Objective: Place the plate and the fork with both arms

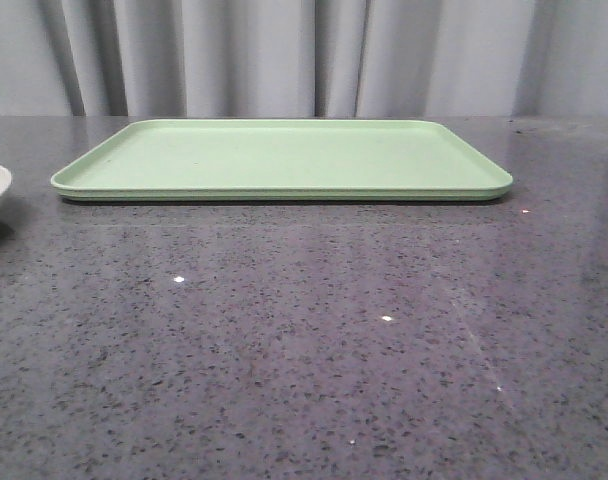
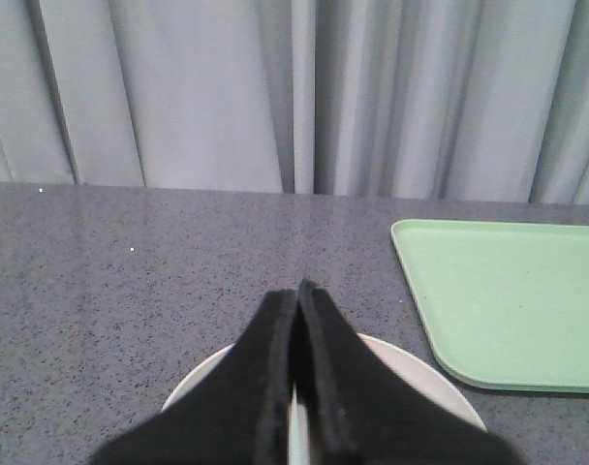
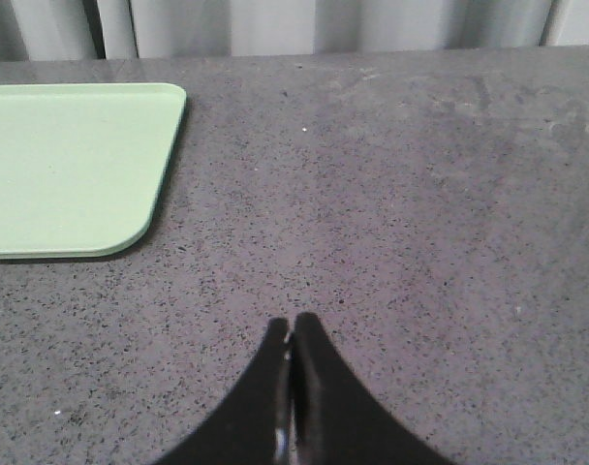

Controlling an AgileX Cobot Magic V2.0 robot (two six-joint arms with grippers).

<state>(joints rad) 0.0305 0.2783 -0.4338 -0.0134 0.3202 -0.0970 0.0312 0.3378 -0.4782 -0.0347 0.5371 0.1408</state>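
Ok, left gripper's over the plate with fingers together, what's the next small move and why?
Probably open the left gripper: its fingers are pressed together above the plate, so they can't take the rim yet. The tray is bare, and no fork is in view.

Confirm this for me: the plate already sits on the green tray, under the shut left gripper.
Wrong on one count: the plate sits on the grey table, beside the green tray, as the left wrist view shows. It does lie under the shut left gripper.
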